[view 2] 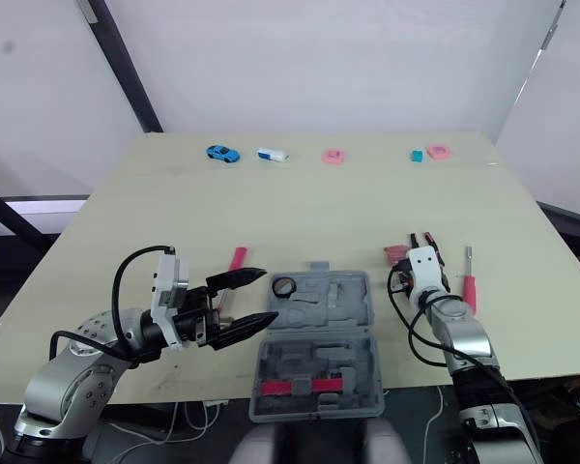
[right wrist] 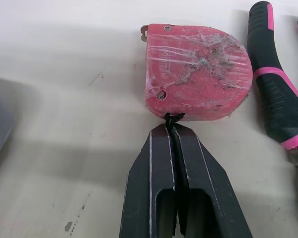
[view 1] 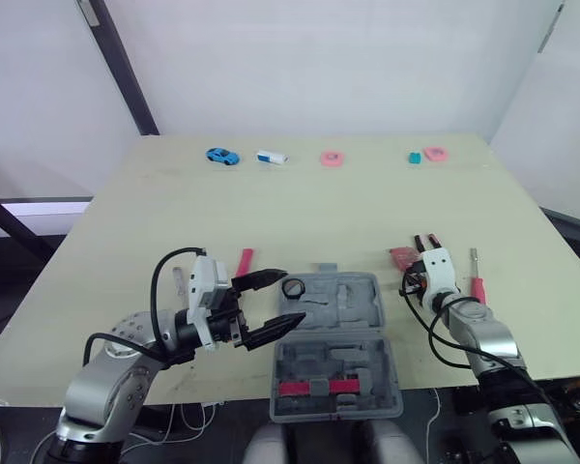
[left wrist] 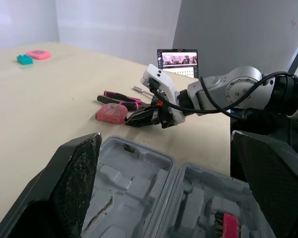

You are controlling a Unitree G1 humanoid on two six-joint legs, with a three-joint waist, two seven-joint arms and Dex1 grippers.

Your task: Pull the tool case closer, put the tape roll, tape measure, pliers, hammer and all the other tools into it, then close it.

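Note:
The grey tool case lies open at the table's front edge. A black tape roll sits in its far-left corner. My left gripper hangs open just above that corner, its fingers spread wide. On the table right of the case lies the pink tape measure. My right gripper is shut, its tips pinching the measure's small black strap at the near edge. Black-and-pink pliers lie just right of the measure. A red-handled screwdriver lies to the right, and a red tool left of the case.
Small items line the table's far edge: a blue toy car, a white and blue piece, a pink ring, a teal block and a pink piece. The case's front half holds a red bit holder.

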